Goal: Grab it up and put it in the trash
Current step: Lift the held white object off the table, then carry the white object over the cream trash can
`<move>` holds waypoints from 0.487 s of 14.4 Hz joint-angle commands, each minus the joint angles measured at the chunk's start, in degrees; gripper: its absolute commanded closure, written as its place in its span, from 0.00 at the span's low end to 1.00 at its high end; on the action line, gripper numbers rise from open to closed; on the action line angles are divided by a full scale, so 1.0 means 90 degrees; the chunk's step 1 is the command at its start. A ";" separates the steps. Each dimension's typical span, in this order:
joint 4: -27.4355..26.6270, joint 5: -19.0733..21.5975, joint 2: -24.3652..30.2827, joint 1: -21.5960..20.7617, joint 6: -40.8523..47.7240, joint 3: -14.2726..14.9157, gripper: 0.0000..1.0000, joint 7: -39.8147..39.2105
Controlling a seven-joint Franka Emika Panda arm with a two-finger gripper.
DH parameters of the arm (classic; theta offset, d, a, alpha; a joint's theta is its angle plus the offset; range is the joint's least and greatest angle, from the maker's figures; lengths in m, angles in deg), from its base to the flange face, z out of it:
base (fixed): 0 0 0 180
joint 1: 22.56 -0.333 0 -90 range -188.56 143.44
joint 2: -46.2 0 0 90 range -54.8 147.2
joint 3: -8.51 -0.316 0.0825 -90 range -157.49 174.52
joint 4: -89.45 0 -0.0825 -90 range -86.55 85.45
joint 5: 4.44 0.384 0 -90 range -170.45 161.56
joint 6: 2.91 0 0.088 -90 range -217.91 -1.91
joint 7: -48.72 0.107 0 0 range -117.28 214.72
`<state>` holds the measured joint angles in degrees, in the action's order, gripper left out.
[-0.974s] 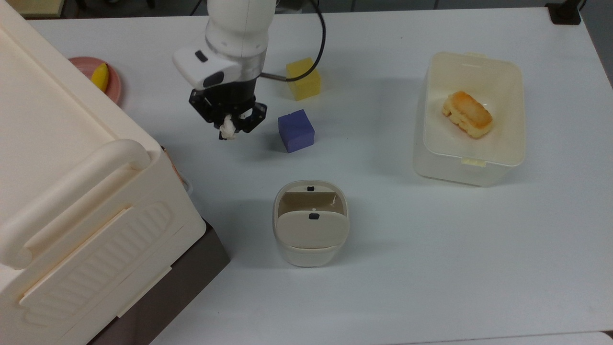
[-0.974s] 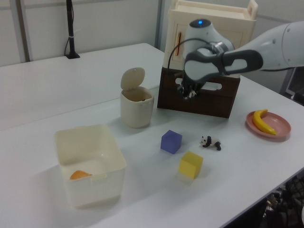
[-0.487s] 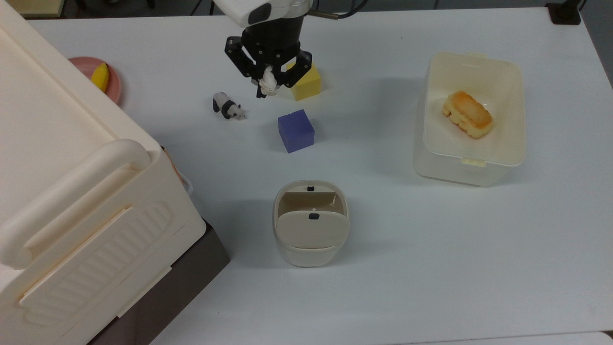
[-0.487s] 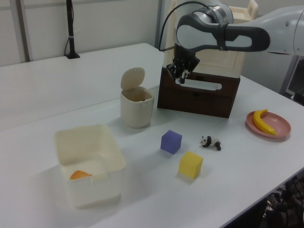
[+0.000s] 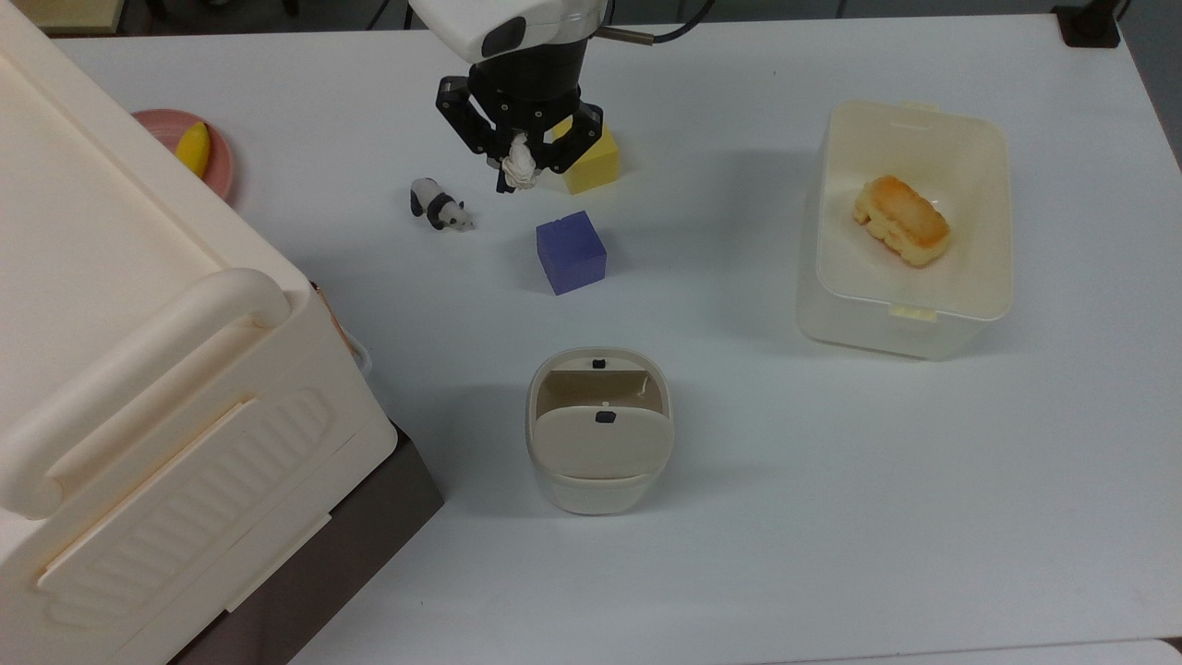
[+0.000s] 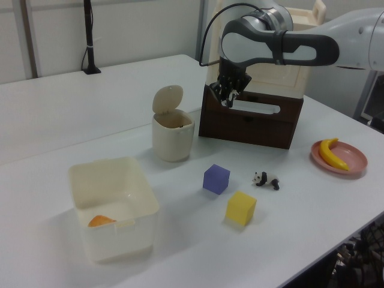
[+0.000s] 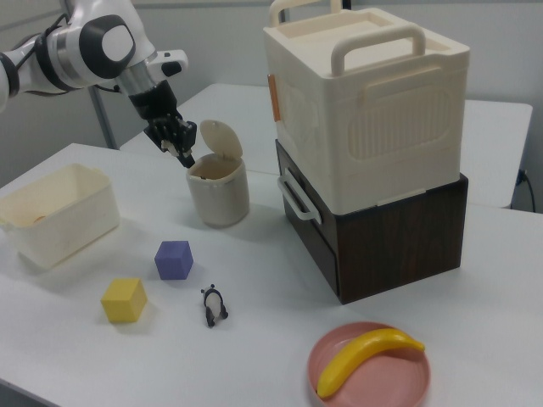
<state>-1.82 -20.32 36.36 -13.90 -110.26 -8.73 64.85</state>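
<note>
Right now my gripper point(image 5: 519, 172) hangs well above the white table point(image 5: 831, 517), its two black fingers point(image 5: 491, 155) drawn in close and pinching the crumpled tissue wad point(image 5: 520, 166), which bulges out pale between them and touches nothing else. From the top view I sit over the stretch between the panda figurine point(image 5: 440, 205) and the yellow cube point(image 5: 585, 155), overlapping the cube's corner, though the left view places my gripper point(image 6: 228, 95) high in the air in front of the dark brown box point(image 6: 252, 120), far clear of the things on the table. The purple cube point(image 5: 571, 251) stands just below me in the top view, apart from the yellow one. The trash bin point(image 5: 598, 432) stands farther down the top view, alone on bare table, its flap lid point(image 5: 600, 443) tipped up so the mouth at its upper half is open. The right view sets my gripper point(image 7: 181, 149) just at the right view's left of that raised lid point(image 7: 220, 137), higher than the bin's rim. At the top view's right stands the cream tub point(image 5: 905, 309) with a piece of bread point(image 5: 901, 220) inside, well apart from the bin. At the top view's left the big cream handled box point(image 5: 138, 369) crowds the table's edge, with a pink plate point(image 5: 218, 163) and banana point(image 5: 193, 148) beside it. Open table lies all around the bin.
</note>
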 commanded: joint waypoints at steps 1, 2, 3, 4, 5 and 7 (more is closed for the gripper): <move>0.0141 0.0104 -0.0117 -0.0064 -0.0112 0.0021 1.00 -0.0044; 0.0141 0.0104 -0.0146 -0.0093 -0.0346 0.0012 1.00 -0.0025; 0.0132 0.0094 -0.0166 -0.0123 -0.0522 0.0012 1.00 -0.0025; 0.0141 0.0065 -0.0292 -0.0133 -0.0747 0.0012 1.00 -0.0073; 0.0141 0.0045 -0.0351 -0.0133 -0.0932 0.0021 1.00 -0.0073; 0.0141 0.0026 -0.0458 -0.0133 -0.1294 0.0012 1.00 -0.0190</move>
<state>-1.55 -20.32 34.28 -14.61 -117.76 -8.82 64.85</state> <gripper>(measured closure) 0.947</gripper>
